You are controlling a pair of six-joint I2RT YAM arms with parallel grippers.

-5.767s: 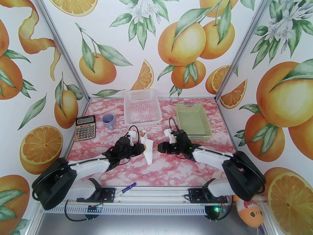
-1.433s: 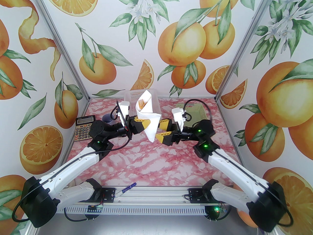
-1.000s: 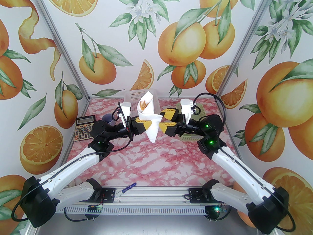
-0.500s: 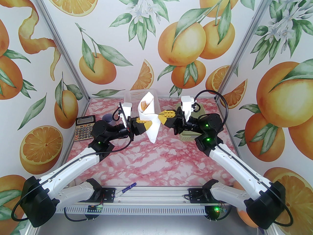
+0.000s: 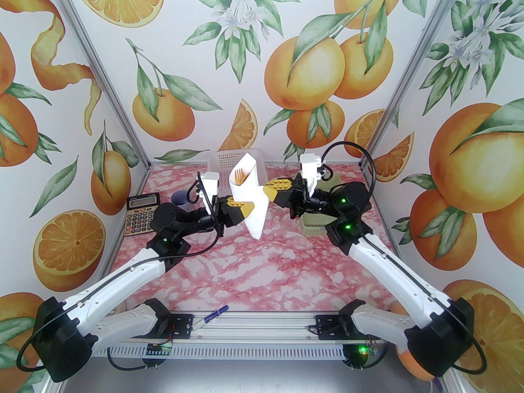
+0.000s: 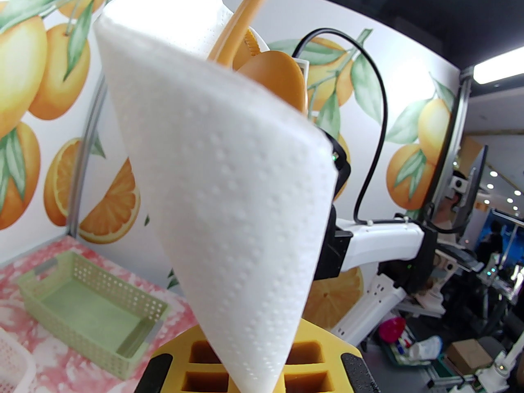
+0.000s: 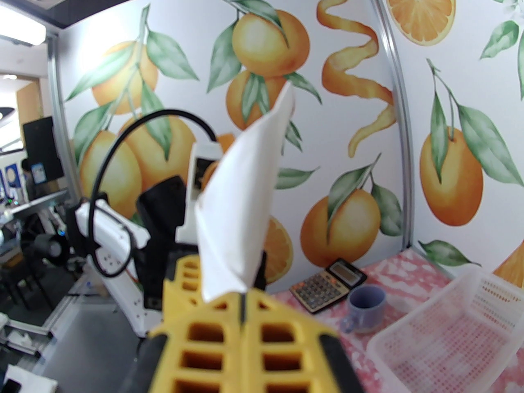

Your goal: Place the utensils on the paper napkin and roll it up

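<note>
The paper napkin [image 5: 253, 201] is rolled into a white cone and held up in the air above the back of the table. The utensils [image 5: 238, 176] stand inside it, orange-brown ends poking out of the open top. My left gripper [image 5: 245, 208] is shut on the cone's lower part from the left. My right gripper [image 5: 268, 189] is shut on the napkin's right edge. The left wrist view has the napkin [image 6: 229, 186] close up, with a spoon bowl [image 6: 275, 76] and a handle [image 6: 245, 10] above it. In the right wrist view the yellow fingers [image 7: 266, 334] pinch the napkin [image 7: 239, 207].
A white perforated basket [image 5: 223, 160] stands at the back behind the napkin. A green basket [image 5: 317, 225] sits under the right arm. A calculator [image 5: 141, 215] and a purple mug [image 5: 179, 197] are at the back left. A blue pen [image 5: 213, 313] lies at the near edge.
My right gripper moved left to the napkin's right edge and went from open to shut on it. The left gripper kept holding the cone, almost still.
</note>
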